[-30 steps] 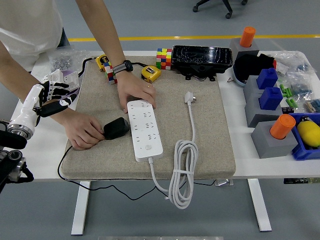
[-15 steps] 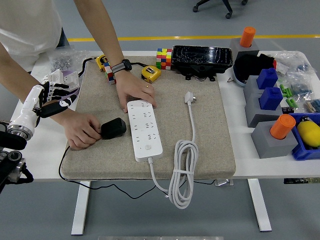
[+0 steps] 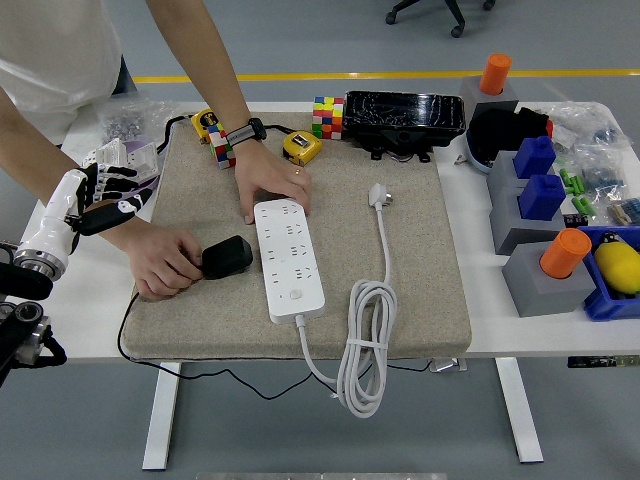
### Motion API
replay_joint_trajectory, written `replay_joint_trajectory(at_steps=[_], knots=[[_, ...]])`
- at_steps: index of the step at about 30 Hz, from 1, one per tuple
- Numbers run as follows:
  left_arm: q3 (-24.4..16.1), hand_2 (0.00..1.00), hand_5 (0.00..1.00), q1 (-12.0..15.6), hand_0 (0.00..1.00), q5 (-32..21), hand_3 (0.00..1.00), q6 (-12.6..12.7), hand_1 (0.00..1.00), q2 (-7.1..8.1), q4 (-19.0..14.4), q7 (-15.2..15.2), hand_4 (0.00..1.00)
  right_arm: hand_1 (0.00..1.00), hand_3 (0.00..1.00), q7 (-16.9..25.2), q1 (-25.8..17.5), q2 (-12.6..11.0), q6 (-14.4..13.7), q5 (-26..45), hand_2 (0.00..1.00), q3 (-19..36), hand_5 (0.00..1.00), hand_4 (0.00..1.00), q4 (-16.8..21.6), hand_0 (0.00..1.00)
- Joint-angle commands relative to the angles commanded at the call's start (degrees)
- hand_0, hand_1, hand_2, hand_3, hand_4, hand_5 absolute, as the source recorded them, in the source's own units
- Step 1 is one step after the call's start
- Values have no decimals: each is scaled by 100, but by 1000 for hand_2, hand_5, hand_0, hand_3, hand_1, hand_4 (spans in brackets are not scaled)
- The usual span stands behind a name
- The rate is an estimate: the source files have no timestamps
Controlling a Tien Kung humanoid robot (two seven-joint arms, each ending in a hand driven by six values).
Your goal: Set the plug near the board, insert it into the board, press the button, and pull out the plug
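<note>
A person's hand (image 3: 165, 262) is gripping the chunky black plug (image 3: 227, 256) just left of the long white power board (image 3: 290, 258). The robot's left hand (image 3: 108, 193) is hovering behind, fingers relaxed, empty.

Robot's left hand (image 3: 105, 195), white-shelled forearm segment with silver metal wrist ring and black-and-white jointed fingers, black arm hardware at the lower left; person in white short-sleeved shirt (image 3: 50, 50), black wristwatch (image 3: 247, 132) with striped band.
</note>
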Motion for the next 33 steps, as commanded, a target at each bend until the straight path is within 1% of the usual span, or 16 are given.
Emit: replay_joint_trajectory(at_steps=[11, 21, 25, 33], knots=[[8, 585, 210, -33, 668, -2, 591, -7, 662, 5, -8, 9, 809, 684, 597, 4, 19, -5, -2, -13, 686, 16, 545, 987, 55, 674], [6, 587, 209, -70, 667, -9, 590, -12, 662, -23, -22, 25, 809, 684, 598, -9, 39, 3, 5, -31, 685, 56, 544, 987, 53, 674], [-5, 587, 210, -124, 669, -5, 590, -18, 662, -12, -38, 31, 809, 683, 597, -10, 99, -20, 0, -47, 685, 66, 545, 988, 101, 674], [-17, 587, 211, -128, 669, -11, 590, -26, 662, -3, -11, 35, 809, 684, 597, -3, 122, -44, -5, -43, 685, 58, 545, 988, 114, 675]])
